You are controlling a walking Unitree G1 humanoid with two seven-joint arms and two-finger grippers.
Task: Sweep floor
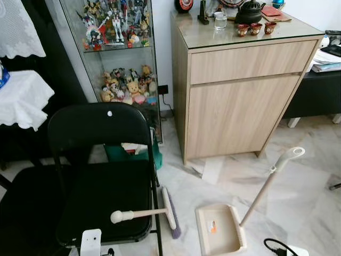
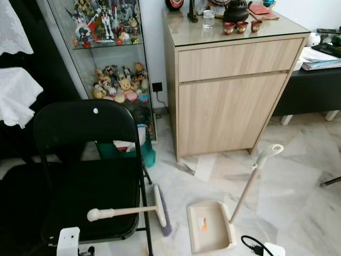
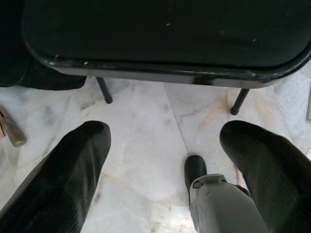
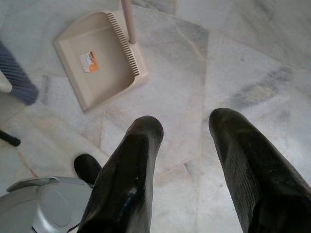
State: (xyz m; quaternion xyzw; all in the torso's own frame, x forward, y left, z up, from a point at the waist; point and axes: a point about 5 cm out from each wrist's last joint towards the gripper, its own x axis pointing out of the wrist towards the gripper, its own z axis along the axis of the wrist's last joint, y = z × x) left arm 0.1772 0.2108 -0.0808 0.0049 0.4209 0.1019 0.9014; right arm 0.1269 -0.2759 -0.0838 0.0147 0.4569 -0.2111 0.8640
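Broom (image 1: 160,213) sits lower centre of the head frame, cream handle resting across the front of the black folding chair (image 1: 101,176), bristle head on the marble floor (image 1: 298,202) just right of the chair leg. Beige dustpan (image 1: 219,229) lies on the floor right of the broom head, near it but apart, its long handle angling up to the right.

My left gripper (image 3: 160,160) hangs low, fingers (image 3: 63,179) apart, nothing between them, pointing at bare floor in front of the chair's seat edge. My right gripper (image 4: 187,160) also has its fingers (image 4: 131,179) apart and empty, over the floor with the dustpan in the upper left of its wrist frame.

Wooden cabinet (image 1: 240,96) fills upper centre-right, teapot and small cups on top. Glass display case (image 1: 120,58) of figurines stands upper left of it.
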